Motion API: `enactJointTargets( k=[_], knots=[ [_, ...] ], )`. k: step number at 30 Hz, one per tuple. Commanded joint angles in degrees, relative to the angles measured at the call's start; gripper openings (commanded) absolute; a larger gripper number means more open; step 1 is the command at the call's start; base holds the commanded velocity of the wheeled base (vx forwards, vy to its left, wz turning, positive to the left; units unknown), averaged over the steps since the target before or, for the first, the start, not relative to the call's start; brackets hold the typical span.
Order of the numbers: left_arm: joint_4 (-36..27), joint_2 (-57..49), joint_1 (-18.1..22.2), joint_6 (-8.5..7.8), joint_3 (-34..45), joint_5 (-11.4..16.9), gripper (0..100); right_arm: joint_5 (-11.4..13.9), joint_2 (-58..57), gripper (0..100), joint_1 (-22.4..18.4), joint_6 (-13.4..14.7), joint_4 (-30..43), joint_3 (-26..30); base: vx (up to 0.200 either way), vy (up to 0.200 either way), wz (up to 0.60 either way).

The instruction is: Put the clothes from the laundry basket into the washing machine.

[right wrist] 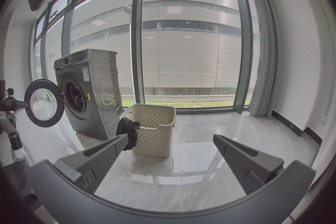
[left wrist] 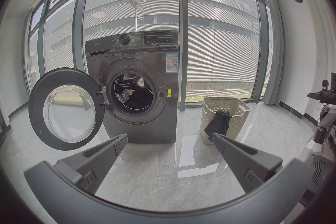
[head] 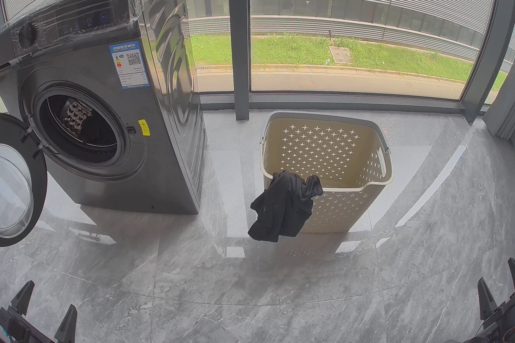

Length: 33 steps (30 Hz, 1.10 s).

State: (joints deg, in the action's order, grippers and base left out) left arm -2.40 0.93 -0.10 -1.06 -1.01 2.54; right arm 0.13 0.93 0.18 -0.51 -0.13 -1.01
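Note:
A cream laundry basket stands on the floor by the window. A black garment hangs over its near left rim, draping down the outside. To its left is the grey washing machine, its round door swung open and some cloth lying in the drum. My left gripper is open, low at the near left. My right gripper is open at the near right. Both are far from the basket.
Grey glossy marble floor spreads between me and the basket. A tall window wall with a dark post runs behind the machine and basket. A curtain hangs at the far right corner.

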Motion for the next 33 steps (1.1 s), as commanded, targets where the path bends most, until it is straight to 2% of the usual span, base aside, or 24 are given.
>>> enactJointTargets(
  k=[1, 5, 8, 26, 33],
  knots=[
    [-0.06, -0.93, 0.01, 0.01, 0.92, 0.01, 100, 0.04, -0.93, 100, -0.01, -0.02, -0.04, 1.01, 0.0, 0.0, 0.0],
    [0.03, -0.93, 0.01, 0.09, 0.92, 0.1, 100, 0.31, -0.93, 100, -0.01, 0.07, -0.04, 1.01, 0.0, 0.0, 0.0],
    [-0.06, -0.93, 0.01, 0.09, 0.92, 0.1, 100, 0.39, -0.93, 100, -0.01, 0.16, -0.04, 1.01, 0.0, 0.0, -0.6],
    [-0.06, -0.93, 0.01, 0.09, 0.92, 0.1, 100, 0.39, -0.93, 100, -0.01, 0.16, -0.04, 1.01, 0.0, 0.0, 0.0],
    [-0.06, -0.93, 0.01, 0.09, 0.92, 0.1, 100, 0.39, -0.93, 100, -0.01, 0.16, -0.04, 1.01, 0.0, 0.0, -0.51]
  ],
)
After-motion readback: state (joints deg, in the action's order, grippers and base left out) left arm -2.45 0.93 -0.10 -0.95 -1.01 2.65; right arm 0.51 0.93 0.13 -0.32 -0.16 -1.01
